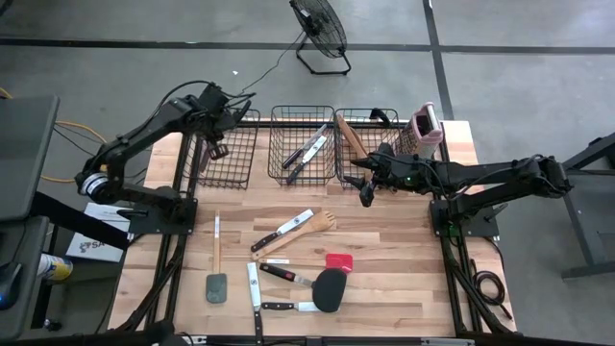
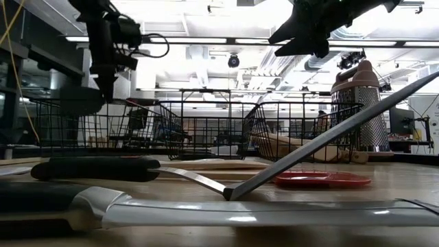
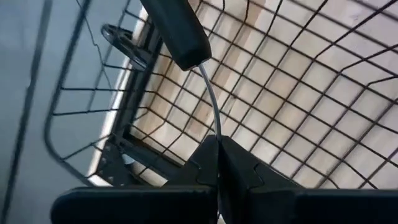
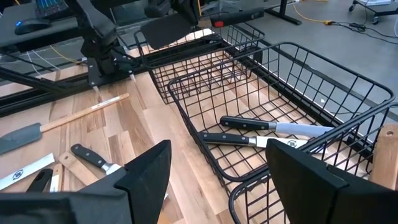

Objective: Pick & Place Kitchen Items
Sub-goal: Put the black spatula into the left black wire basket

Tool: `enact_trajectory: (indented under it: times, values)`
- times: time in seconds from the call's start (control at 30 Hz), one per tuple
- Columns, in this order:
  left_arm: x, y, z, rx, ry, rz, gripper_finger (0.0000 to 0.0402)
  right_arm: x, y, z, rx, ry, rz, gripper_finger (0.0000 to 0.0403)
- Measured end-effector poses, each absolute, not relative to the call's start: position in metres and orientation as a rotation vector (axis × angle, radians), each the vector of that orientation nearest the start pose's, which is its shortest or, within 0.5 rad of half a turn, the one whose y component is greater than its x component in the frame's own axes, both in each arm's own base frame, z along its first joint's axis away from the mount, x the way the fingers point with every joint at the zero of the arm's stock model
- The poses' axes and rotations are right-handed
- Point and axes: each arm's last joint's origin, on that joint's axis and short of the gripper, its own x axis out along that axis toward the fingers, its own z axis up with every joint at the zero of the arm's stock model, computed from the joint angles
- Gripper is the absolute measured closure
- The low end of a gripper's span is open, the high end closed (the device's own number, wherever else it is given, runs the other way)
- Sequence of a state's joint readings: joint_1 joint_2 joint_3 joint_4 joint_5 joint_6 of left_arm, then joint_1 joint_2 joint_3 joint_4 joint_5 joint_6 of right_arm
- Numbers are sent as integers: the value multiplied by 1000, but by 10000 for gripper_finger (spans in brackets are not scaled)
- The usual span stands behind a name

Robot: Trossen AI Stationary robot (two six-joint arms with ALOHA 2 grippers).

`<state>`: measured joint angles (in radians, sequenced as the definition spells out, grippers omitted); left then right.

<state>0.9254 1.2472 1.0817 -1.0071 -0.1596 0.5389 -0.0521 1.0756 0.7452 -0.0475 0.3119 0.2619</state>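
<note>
My left gripper (image 1: 217, 146) (image 3: 217, 148) hangs over the left wire basket (image 1: 226, 159) and is shut on a black utensil (image 3: 177, 28) with a thin steel shank. My right gripper (image 1: 366, 195) (image 4: 217, 165) is open and empty. It hovers above the table at the front of the right basket, facing the middle basket (image 4: 261, 118), where two black-handled knives (image 4: 261, 132) lie on the floor. Wooden utensils (image 1: 348, 135) lie in the right basket. More knives, wooden spatulas, a grey spatula (image 1: 216, 285), a red one (image 1: 338, 260) and a black one (image 1: 330, 290) lie flat on the table. My left gripper pinches the utensil's thin steel shank (image 3: 215, 121) between its two fingers, coming from above and pointing down. The black part reaches out beyond the fingertips over the left basket's wire floor. The utensil is lifted clear of the table.
The pink-and-white box grater (image 1: 425, 127) stands upright at the table's far right corner beside the right basket (image 1: 370, 144). The three baskets line the far edge. Bare wood shows on the table's right side (image 1: 404, 269). A floor fan (image 1: 320, 29) stands beyond the table.
</note>
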Motion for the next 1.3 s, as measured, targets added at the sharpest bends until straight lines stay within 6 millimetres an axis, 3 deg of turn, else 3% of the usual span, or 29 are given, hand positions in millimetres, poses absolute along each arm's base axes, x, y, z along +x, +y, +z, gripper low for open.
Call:
enact_trajectory:
  times: [0.33, 0.93, 1.3]
  values:
    - [120, 185, 258, -113, 1342, 572, 401, 234, -21, 278, 209, 325, -410, 149]
    - [122, 185, 252, 87, 1379, 376, 401, 234, -21, 278, 210, 324, -410, 149]
    - [130, 198, 232, 47, 1432, 335, 402, 234, -21, 278, 210, 325, -410, 149]
